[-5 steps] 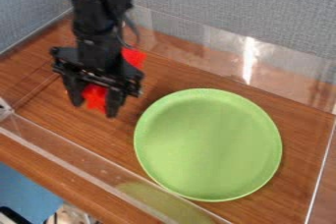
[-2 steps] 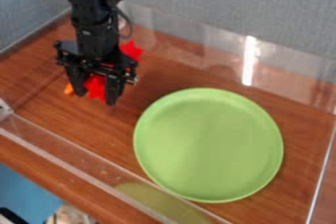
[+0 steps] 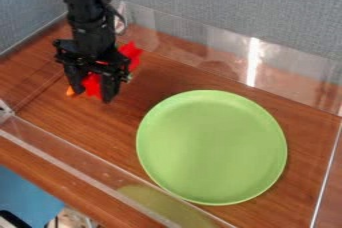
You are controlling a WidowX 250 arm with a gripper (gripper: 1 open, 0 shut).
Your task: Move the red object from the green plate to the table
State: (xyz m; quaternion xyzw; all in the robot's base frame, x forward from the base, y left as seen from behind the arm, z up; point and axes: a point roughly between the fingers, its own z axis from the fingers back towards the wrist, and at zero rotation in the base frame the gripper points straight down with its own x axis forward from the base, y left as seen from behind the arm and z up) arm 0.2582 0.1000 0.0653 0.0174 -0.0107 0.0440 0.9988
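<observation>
One camera view, looking down at an angle from the front. Far left: clear acrylic wall (image 3: 30, 40) along the table's edge, blue-grey textured backdrop (image 3: 241, 2) behind it. A second acrylic panel (image 3: 67, 187) runs along the near edge, lower left, with glare on it.

Left of centre: black robot arm (image 3: 83, 7) comes down from the top edge, gripper (image 3: 94, 84) pointing straight down over the table (image 3: 174, 72). Jaws drawn together, pinching the red object (image 3: 112, 68) (only bits of red show between and behind the black fingers, so its full shape can't be read). A small orange bit (image 3: 71, 91) peeks out at the gripper's lower left; can't tell what it is. The red object is off the plate, well to its left, low over the wood; can't tell if it touches the surface.

Table: glossy reddish-brown wood grain, light reflections on the far side.

Right of centre: the green plate (image 3: 214, 147), round, flat, light green, lying flat on the table, nothing on it. It sits apart from the gripper, bare wood between them.

Far right: back acrylic wall (image 3: 267, 57) with bright reflections, meeting the side wall (image 3: 329, 172) at the right corner. Below the table's front edge, blurry clutter at the bottom left, not identifiable.
</observation>
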